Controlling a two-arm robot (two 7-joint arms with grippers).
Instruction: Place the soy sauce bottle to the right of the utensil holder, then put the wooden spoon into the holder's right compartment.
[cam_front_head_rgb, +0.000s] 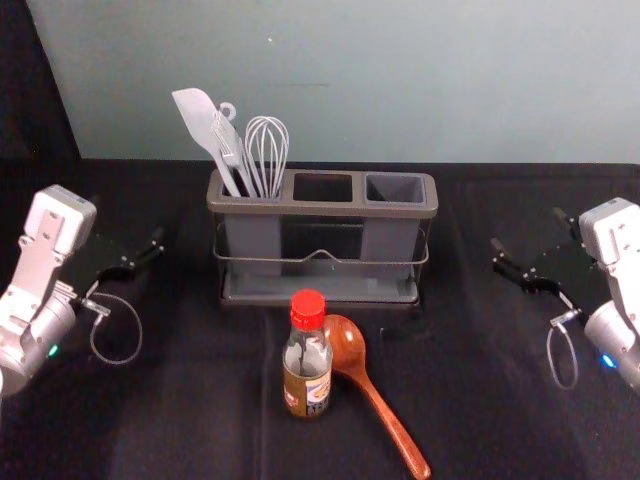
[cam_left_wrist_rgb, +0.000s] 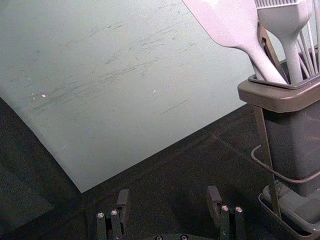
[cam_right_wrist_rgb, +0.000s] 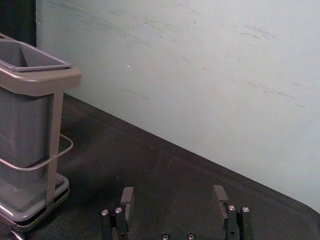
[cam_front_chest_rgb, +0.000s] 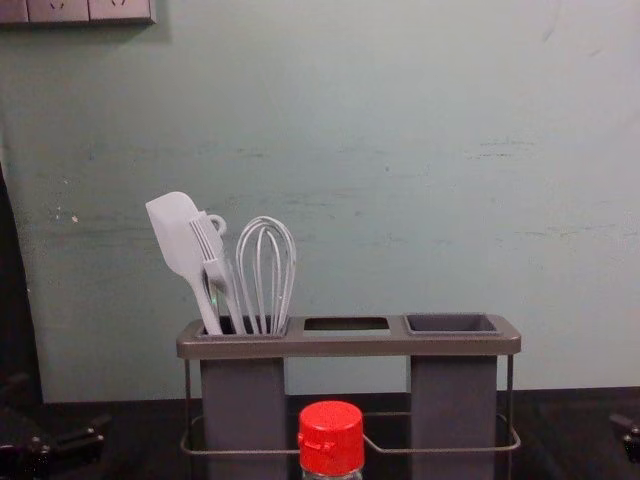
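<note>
The soy sauce bottle (cam_front_head_rgb: 307, 368) with its red cap stands upright in front of the utensil holder (cam_front_head_rgb: 322, 208); its cap (cam_front_chest_rgb: 331, 438) shows low in the chest view. Just right of the bottle lies the wooden spoon (cam_front_head_rgb: 384, 408), bowl toward the holder, handle toward the front right. The holder's right compartment (cam_front_head_rgb: 395, 188) is empty. My left gripper (cam_front_head_rgb: 127, 220) is left of the holder, open and empty in the left wrist view, gripper (cam_left_wrist_rgb: 168, 192). My right gripper (cam_front_head_rgb: 527, 228) is on the holder's right, and its fingers stand apart in the right wrist view, gripper (cam_right_wrist_rgb: 173, 191).
The holder's left compartment carries a spatula (cam_front_head_rgb: 205, 125), a brush and a whisk (cam_front_head_rgb: 267, 155); its middle slot has no utensil. A pale wall (cam_front_head_rgb: 400, 80) rises behind the black-covered table (cam_front_head_rgb: 190, 420). Black table surface lies between the holder and my right gripper.
</note>
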